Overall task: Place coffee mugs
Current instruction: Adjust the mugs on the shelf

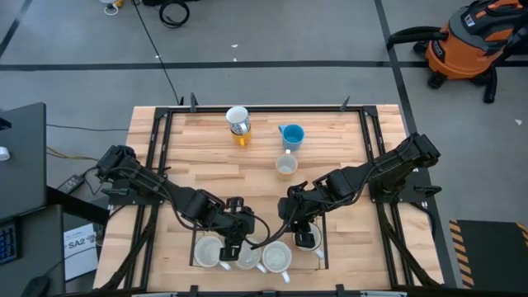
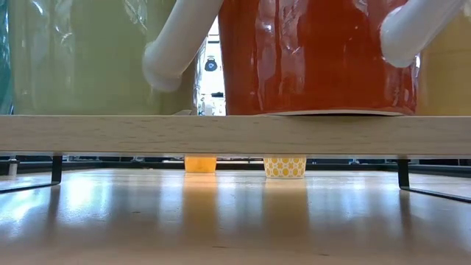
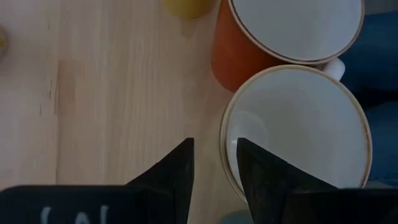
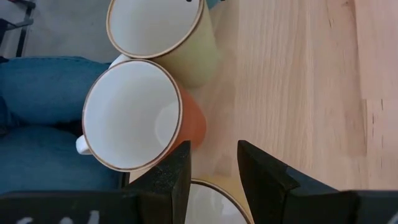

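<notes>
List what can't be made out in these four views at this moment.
- High view: the mugs at the near edge are partly covered by the left gripper and right gripper; their count is unclear.
- Low view: mugs and wooden ledge block most of the view above the table; both grippers are out of sight.
- Left wrist view: whether the cream mug rim is gripped.
- Right wrist view: a mug rim is cut off by the edge.

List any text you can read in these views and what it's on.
"SA2": on the white sheet left of the table.
Marks on the left gripper's and the right gripper's housings: cut off, unreadable.
Mugs: no text visible.
</notes>
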Controlling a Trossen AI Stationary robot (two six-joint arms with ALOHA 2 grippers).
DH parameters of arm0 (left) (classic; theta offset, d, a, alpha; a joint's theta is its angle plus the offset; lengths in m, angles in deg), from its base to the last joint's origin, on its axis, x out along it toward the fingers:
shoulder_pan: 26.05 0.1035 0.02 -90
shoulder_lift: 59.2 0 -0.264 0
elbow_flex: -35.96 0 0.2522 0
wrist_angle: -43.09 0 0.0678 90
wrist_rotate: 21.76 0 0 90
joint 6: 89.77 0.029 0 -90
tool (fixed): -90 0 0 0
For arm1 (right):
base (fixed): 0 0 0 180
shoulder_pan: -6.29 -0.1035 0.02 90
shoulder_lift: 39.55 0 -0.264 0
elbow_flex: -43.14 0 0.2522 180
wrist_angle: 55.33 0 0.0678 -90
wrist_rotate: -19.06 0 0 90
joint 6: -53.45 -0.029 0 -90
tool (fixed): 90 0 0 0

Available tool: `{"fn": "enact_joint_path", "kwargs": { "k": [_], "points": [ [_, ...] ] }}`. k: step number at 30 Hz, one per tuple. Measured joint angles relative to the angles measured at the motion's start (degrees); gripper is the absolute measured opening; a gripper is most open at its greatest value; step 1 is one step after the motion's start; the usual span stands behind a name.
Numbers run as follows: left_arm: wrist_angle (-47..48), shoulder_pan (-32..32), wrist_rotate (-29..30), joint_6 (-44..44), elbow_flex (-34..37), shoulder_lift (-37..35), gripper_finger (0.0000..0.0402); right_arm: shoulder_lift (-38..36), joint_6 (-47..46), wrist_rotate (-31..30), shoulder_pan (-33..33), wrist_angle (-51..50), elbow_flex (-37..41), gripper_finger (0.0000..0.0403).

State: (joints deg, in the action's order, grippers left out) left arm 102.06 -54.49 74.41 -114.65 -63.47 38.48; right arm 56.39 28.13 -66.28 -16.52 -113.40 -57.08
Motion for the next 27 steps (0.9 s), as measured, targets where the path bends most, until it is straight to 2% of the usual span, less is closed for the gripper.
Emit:
{"fn": "enact_joint_path", "kwargs": {
  "k": [18, 27],
  "points": [
    [-0.4, -0.6, -1.5, 0.4, 0.0, 3.4, 0.0125, 0.0, 0.0, 0.0, -0.1, 0.1, 0.0, 0.0137],
    [0.5, -0.6, -1.5, 0.5, 0.0, 3.4, 0.0082, 0.0, 0.0, 0.0, -0.1, 0.1, 0.0, 0.0137]
  ]
}}
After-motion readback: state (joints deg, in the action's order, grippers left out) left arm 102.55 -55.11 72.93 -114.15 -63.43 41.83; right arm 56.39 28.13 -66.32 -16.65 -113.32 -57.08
